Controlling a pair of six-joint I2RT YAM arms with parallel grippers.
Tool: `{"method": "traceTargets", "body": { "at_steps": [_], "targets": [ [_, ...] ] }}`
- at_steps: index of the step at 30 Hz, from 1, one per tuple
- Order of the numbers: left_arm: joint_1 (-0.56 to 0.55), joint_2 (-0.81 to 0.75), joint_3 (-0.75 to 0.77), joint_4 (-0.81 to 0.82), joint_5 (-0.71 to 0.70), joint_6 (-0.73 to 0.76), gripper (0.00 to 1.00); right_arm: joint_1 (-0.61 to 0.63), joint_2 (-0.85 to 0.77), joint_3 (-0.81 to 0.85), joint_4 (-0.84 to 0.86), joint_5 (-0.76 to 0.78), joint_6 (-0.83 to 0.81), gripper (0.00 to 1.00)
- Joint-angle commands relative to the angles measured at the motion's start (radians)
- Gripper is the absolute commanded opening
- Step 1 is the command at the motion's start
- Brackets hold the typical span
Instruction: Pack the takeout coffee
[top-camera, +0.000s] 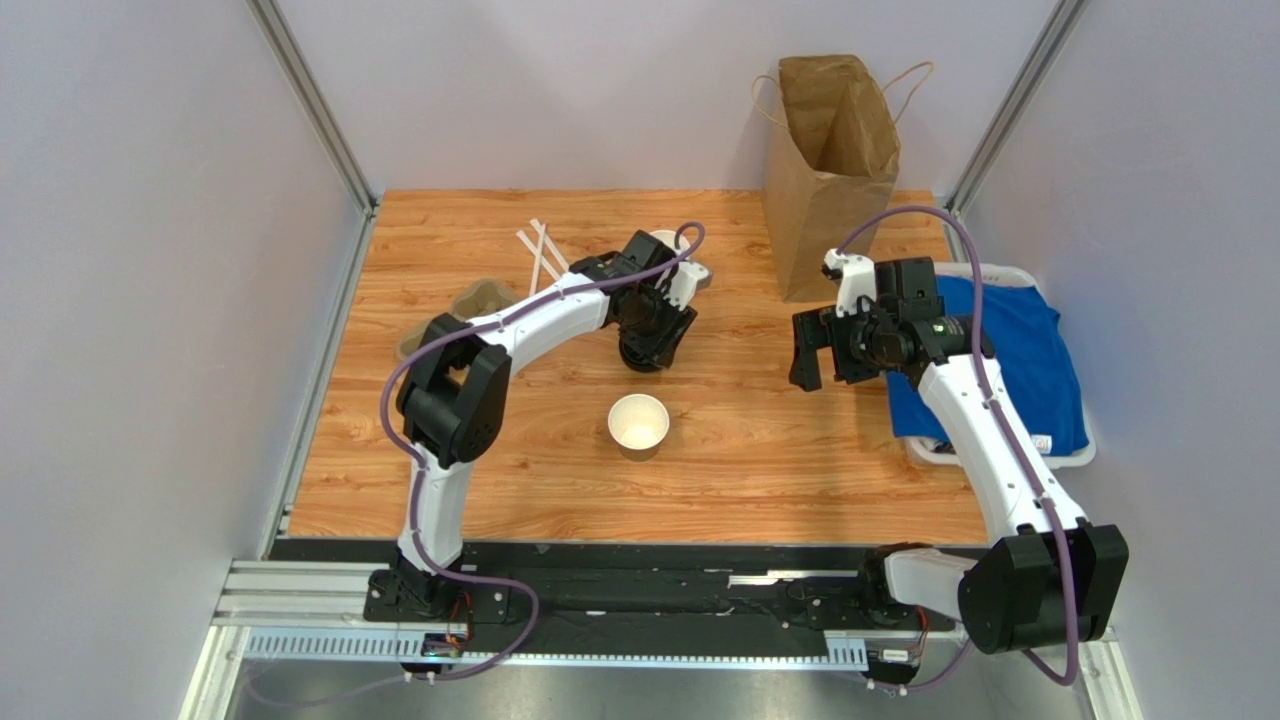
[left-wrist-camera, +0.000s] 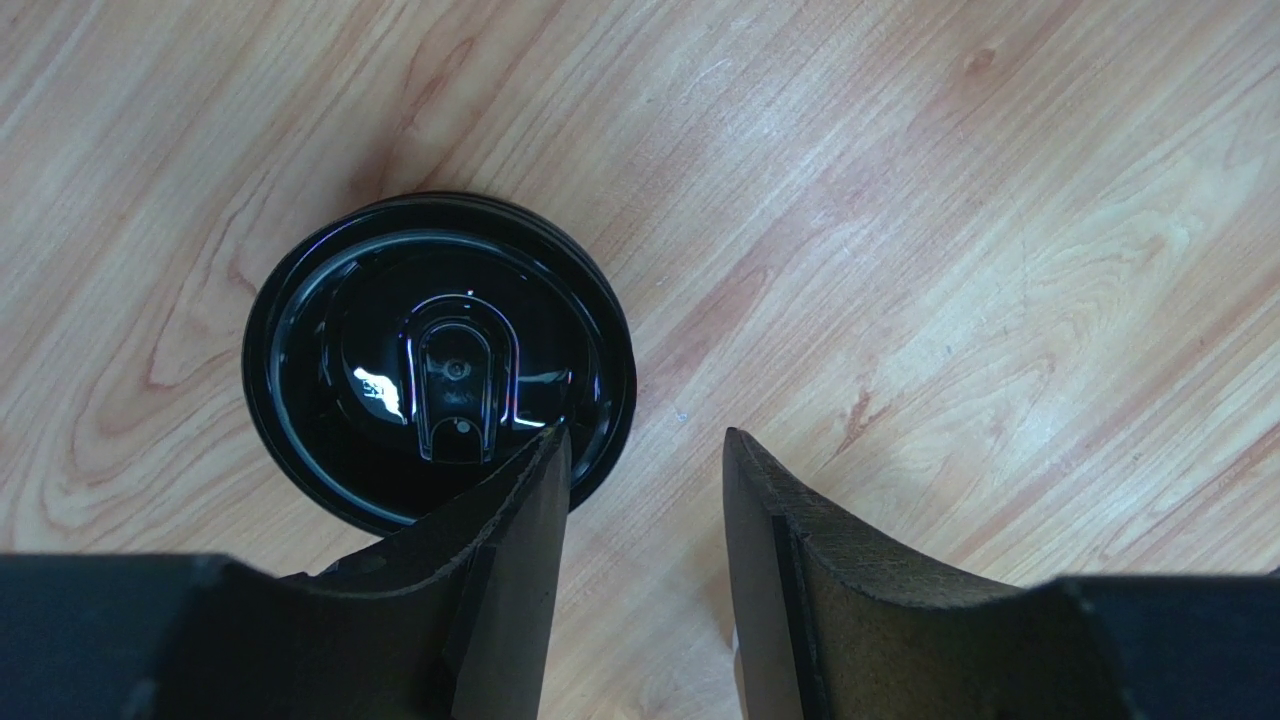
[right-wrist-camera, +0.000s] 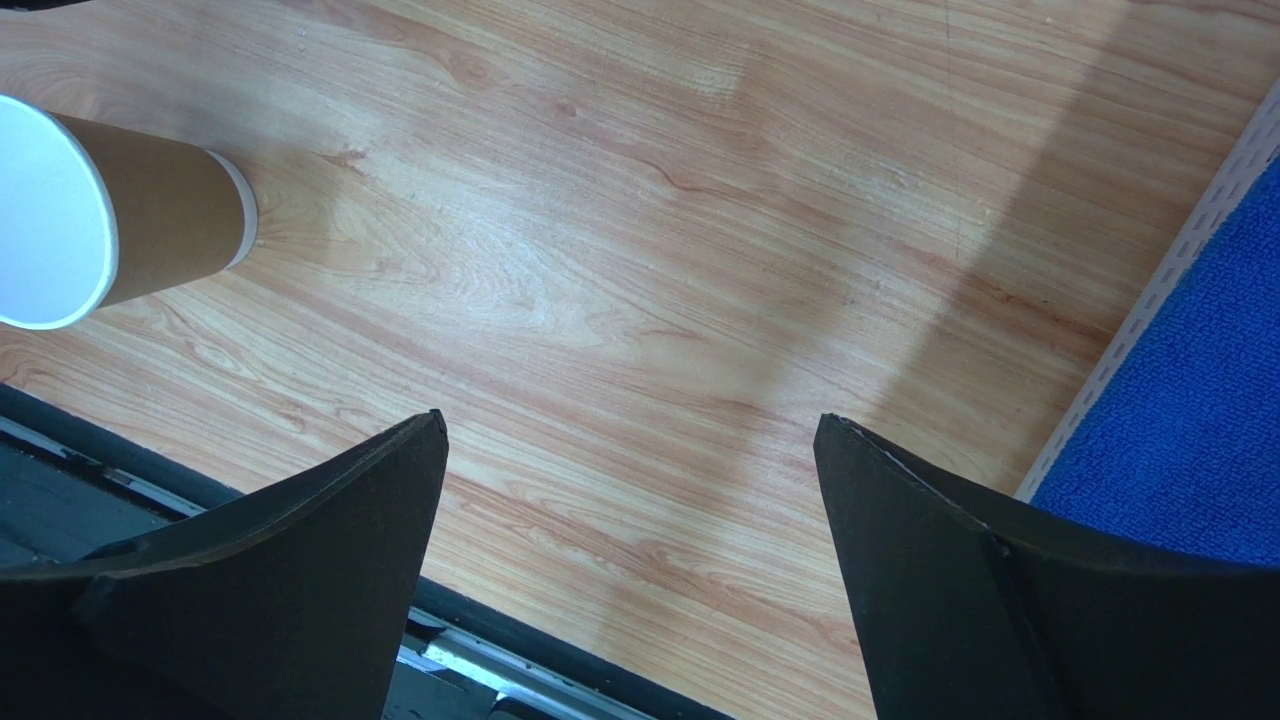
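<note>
The takeout coffee's lid shows from straight above in the left wrist view as a round black disc (left-wrist-camera: 436, 360) on the wood table; it lies flat with no cup under it. In the top view it is a dark round shape (top-camera: 643, 360) just below my left gripper (top-camera: 657, 327). My left gripper (left-wrist-camera: 646, 450) is open and empty, just above and to the right of the lid, with its left finger (left-wrist-camera: 511, 540) overlapping the lid's rim. My right gripper (top-camera: 819, 348) is wide open and empty (right-wrist-camera: 631, 428) over bare wood.
A lidless brown cup (top-camera: 639, 423) stands at mid-table, also in the right wrist view (right-wrist-camera: 90, 210). An open brown paper bag (top-camera: 830, 150) stands at the back right. A blue cloth in a white tray (top-camera: 1004, 360) lies right. A pulp carrier (top-camera: 478, 300) and white sticks (top-camera: 538, 252) lie left.
</note>
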Motion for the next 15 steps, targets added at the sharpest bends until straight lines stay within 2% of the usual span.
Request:
{"method": "traceTargets", "body": {
  "at_steps": [1, 15],
  "targets": [
    [-0.004, 0.011, 0.039, 0.013, -0.009, 0.025, 0.49, 0.005, -0.001, 0.037, 0.024, 0.009, -0.002, 1.0],
    [-0.005, 0.067, 0.083, 0.013, -0.02, 0.037, 0.42, 0.006, 0.003, 0.032, 0.023, 0.003, -0.004, 1.0]
  ]
}}
